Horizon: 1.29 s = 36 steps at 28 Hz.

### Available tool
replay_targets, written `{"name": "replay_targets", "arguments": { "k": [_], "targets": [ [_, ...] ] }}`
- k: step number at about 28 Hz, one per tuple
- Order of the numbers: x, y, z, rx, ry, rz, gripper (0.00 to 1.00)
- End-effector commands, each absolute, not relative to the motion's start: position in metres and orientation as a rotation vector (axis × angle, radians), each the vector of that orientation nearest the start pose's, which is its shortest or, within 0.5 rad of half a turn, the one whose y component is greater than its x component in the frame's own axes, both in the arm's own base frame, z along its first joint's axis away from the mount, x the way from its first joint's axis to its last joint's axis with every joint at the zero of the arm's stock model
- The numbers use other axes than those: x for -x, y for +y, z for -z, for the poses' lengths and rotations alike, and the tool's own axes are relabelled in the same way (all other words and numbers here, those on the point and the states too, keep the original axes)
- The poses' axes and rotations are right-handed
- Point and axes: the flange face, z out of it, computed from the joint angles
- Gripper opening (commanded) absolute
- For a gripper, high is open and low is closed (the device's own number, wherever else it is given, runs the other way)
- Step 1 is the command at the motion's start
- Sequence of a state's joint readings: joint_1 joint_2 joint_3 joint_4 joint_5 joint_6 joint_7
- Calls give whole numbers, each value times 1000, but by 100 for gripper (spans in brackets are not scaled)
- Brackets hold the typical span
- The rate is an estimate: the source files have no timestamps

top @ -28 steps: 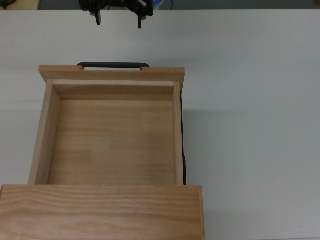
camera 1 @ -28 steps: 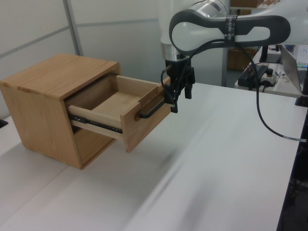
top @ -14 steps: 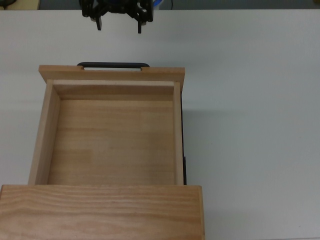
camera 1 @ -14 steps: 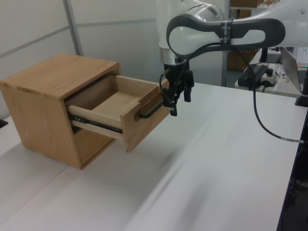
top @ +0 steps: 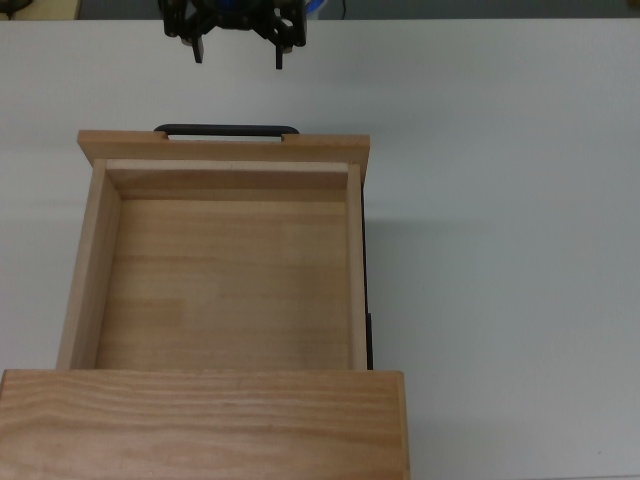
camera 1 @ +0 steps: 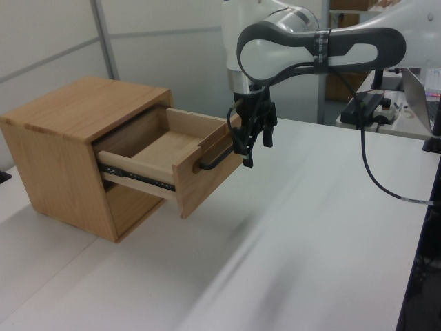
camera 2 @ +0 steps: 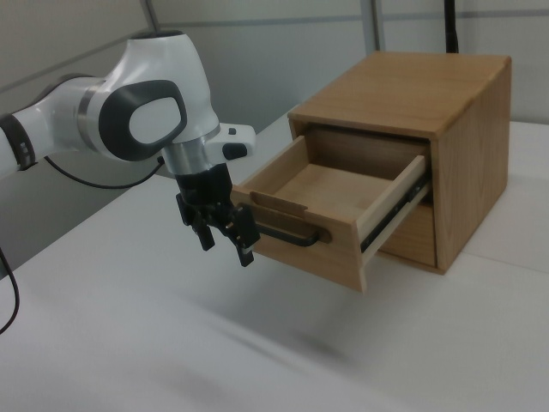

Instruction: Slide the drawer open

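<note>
I see the white table point(top: 520, 250) under the wooden cabinet point(camera 1: 62, 138). The drawer point(top: 225, 270) sticks far out of that cabinet; every view shows its bare floor. Handle point(camera 2: 287, 233) on its front. My gripper point(camera 2: 225, 239) hangs just off the handle, fingers spread wide, holding nothing.

Matt pale wood drawer point(top: 225, 280), thin black metal handle point(top: 226, 130)
</note>
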<state>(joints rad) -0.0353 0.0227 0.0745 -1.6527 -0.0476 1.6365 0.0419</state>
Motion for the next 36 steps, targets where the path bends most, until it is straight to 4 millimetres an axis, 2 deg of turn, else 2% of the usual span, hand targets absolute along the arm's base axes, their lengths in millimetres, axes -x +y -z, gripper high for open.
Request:
{"name": "replay_targets", "arguments": {
  "k": [1,4,13,18,36],
  "targets": [
    [-570,13,-579,3189,-32,-81,100],
    [-573,12,-573,3186,-33,-98,100],
    [-569,11,-584,3182,-31,-72,100],
    [-573,11,-577,3169,-57,-89,100],
    [-573,11,-579,3169,-62,-77,100]
  ]
}}
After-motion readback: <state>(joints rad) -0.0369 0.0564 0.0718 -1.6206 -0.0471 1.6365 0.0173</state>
